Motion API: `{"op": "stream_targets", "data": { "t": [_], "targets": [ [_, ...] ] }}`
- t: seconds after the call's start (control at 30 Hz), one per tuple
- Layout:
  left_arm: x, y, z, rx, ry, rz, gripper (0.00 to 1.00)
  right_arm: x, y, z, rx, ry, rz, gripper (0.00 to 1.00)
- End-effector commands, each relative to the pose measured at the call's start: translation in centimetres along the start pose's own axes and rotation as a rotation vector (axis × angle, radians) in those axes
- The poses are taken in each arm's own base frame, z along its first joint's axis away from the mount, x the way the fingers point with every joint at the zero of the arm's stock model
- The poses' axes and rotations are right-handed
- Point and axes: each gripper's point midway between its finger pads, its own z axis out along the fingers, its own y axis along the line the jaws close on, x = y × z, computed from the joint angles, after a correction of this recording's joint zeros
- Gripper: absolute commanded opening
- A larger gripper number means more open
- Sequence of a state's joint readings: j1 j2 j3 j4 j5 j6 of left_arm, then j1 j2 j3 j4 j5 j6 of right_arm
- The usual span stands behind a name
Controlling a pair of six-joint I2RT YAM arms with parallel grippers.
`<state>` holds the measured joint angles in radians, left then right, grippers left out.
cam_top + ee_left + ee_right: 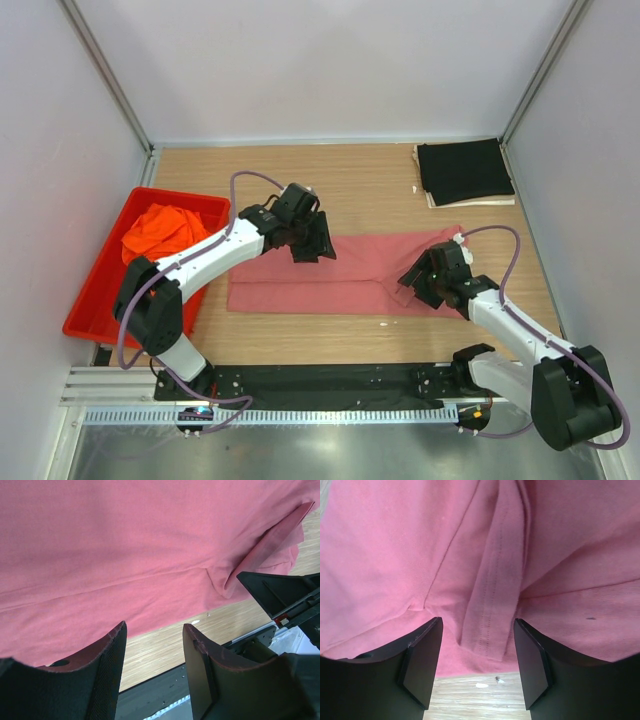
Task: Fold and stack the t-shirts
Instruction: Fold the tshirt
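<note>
Nearest the arms' bases, the right gripper [415, 283] hangs over the right end of the dusty rose-red t-shirt [340, 275]. Its black, wedge-shaped fingers [422, 655] stand apart with nothing between them, above a stitched hem strip [492, 605]. The shirt is soft matte cloth, folded into a long flat band across the middle of the wood-grain table [370, 180], with shallow creases along its length. At the band's far edge, left of centre, the left gripper [318, 248] also hovers above the cloth, its fingers [107, 655] apart and empty. At the table's left sits a rigid red plastic tray [95, 300], rectangular, holding the crumpled bright orange t-shirt [160, 230]. In the far right corner the black t-shirt [463, 170] lies folded into a neat square on a pale sheet [470, 201].
</note>
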<state>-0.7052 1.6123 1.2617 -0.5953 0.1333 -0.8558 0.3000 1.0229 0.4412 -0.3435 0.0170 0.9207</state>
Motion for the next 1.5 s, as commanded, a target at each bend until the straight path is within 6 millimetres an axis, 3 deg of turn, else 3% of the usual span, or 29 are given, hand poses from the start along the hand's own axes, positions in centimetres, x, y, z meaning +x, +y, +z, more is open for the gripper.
{"op": "stream_targets", "data": {
  "t": [0.0,0.43,0.83,1.07,1.2,1.37,1.47],
  "targets": [
    [-0.3,-0.3,0.0,0.024,-0.008,0.006,0.5,-0.8,-0.4,-0.4,0.017,-0.053,-0.008,0.64],
    [-0.4,-0.3,0.1,0.027,-0.01,-0.001,0.51,-0.6,0.0,0.4,-0.023,-0.061,-0.003,0.64],
    [-0.2,-0.2,0.0,0.028,-0.007,0.001,0.5,-1.8,1.4,0.3,-0.05,-0.093,-0.021,0.61],
    [-0.2,-0.3,-0.3,0.031,-0.007,0.0,0.5,-2.7,3.5,0.3,-0.111,-0.108,-0.025,0.6],
    [-0.2,-0.2,-0.3,0.028,-0.011,-0.001,0.51,-4.3,5.9,-0.8,-0.159,-0.142,-0.016,0.6],
    [-0.2,-0.2,0.3,0.025,-0.004,-0.007,0.5,-4.9,8.2,-0.9,-0.207,-0.128,0.0,0.6],
    [-0.1,0.0,0.6,0.023,0.0,-0.011,0.5,-5.0,8.4,-0.6,-0.216,-0.129,-0.003,0.6]
  ]
}}
